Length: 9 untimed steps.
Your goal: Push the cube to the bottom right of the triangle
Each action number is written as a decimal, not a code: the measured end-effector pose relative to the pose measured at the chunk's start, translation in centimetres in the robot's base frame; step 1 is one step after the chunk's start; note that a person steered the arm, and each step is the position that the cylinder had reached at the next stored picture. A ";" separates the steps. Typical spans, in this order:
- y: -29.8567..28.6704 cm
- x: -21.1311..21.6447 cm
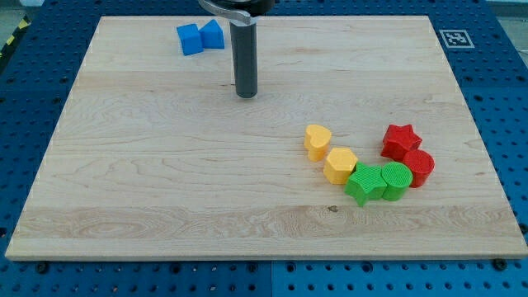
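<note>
A blue cube [190,39] sits near the view's top left of the wooden board [165,181]. A blue triangle [213,34] touches it on its right side. My tip [247,95] rests on the board below and to the right of both blue blocks, apart from them by a clear gap. The dark rod rises from the tip to the view's top edge.
A cluster lies at the view's lower right: a yellow heart [318,141], a yellow hexagon [340,165], a green star [363,183], a green cylinder [396,180], a red star [401,140] and a red cylinder [418,167]. A marker tag [454,38] sits off the board's top right corner.
</note>
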State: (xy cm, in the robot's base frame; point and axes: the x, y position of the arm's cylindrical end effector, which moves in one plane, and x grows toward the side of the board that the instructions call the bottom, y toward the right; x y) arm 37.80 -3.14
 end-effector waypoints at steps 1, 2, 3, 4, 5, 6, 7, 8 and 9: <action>-0.2 0.0; -4.0 -1.3; -4.9 -2.5; -4.9 -2.5; -5.2 -3.1; -6.4 -4.5; -8.9 -6.6; -12.2 -8.6; -12.8 -10.4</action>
State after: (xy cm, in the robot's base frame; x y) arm 27.42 -15.99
